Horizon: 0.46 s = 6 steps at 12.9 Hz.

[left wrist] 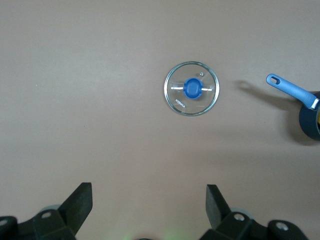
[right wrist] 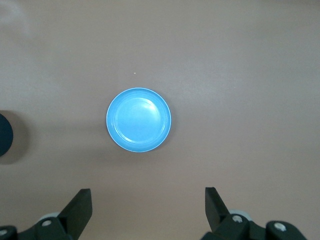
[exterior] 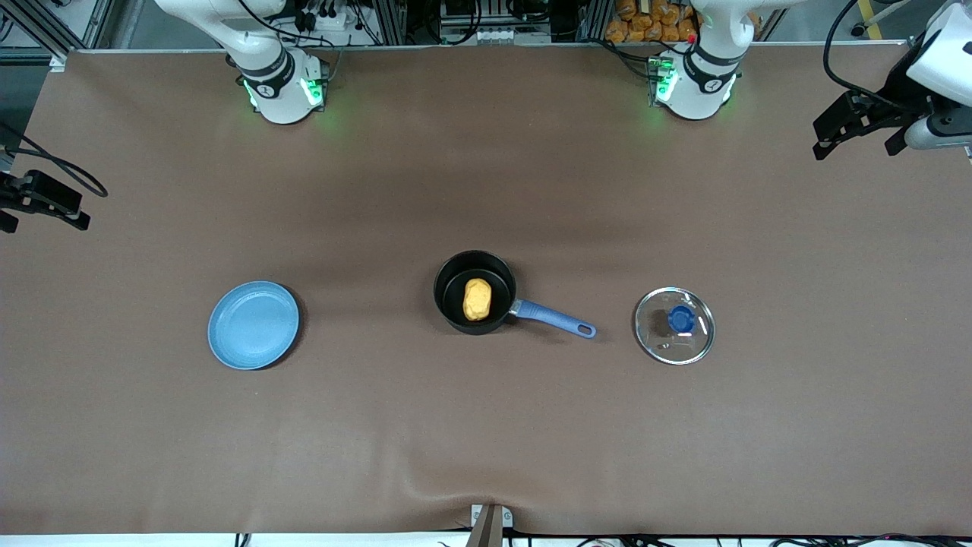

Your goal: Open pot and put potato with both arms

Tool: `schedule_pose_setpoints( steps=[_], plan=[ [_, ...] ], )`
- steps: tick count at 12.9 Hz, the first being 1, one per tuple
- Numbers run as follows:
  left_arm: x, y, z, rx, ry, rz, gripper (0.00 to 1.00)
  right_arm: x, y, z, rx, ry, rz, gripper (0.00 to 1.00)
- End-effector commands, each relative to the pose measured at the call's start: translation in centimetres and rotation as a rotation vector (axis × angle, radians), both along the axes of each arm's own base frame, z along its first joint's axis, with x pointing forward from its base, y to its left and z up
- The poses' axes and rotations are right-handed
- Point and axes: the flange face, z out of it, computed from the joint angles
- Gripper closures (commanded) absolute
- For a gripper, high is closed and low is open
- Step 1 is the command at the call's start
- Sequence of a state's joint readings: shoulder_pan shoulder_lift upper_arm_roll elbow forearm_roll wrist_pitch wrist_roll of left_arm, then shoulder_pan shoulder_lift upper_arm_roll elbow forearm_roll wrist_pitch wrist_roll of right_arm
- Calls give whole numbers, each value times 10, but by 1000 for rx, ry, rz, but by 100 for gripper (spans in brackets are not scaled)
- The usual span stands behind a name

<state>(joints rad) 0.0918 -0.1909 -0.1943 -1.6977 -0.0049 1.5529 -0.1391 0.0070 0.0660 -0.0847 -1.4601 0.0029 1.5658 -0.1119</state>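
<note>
The black pot stands open mid-table with its blue handle pointing toward the left arm's end. The yellow-orange potato lies inside it. The glass lid with its blue knob lies flat on the table beside the pot, toward the left arm's end; it also shows in the left wrist view. My left gripper is open and empty, raised over the table's edge at the left arm's end. My right gripper is open and empty, raised at the right arm's end.
A flat light-blue plate lies toward the right arm's end, level with the pot, and shows in the right wrist view. The pot's edge shows in the left wrist view. Brown cloth covers the table.
</note>
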Motion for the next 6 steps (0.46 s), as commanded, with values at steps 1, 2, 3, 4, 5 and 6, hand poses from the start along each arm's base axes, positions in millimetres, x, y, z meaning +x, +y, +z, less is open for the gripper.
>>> schedule_pose_setpoints(
  steps=[1,2,3,4,5,6],
  plan=[
    [3,-3,7,-19,-10,0,0,-6,0,6,-8,-9,2,0],
    [2,-7,6,-20,-4,-9,0,-6,1,6,-11,-9,3,0],
    [1,-10,5,-20,-1,-14,0,-7,1,5,-12,-5,2,0],
    [2,-11,4,-20,1,-14,0,-6,2,5,-12,-7,3,0],
    [1,-14,4,-18,4,-18,0,-6,2,4,-12,-7,3,0],
    [1,-14,4,-18,5,-20,0,-6,1,5,-12,-7,2,0]
  ],
)
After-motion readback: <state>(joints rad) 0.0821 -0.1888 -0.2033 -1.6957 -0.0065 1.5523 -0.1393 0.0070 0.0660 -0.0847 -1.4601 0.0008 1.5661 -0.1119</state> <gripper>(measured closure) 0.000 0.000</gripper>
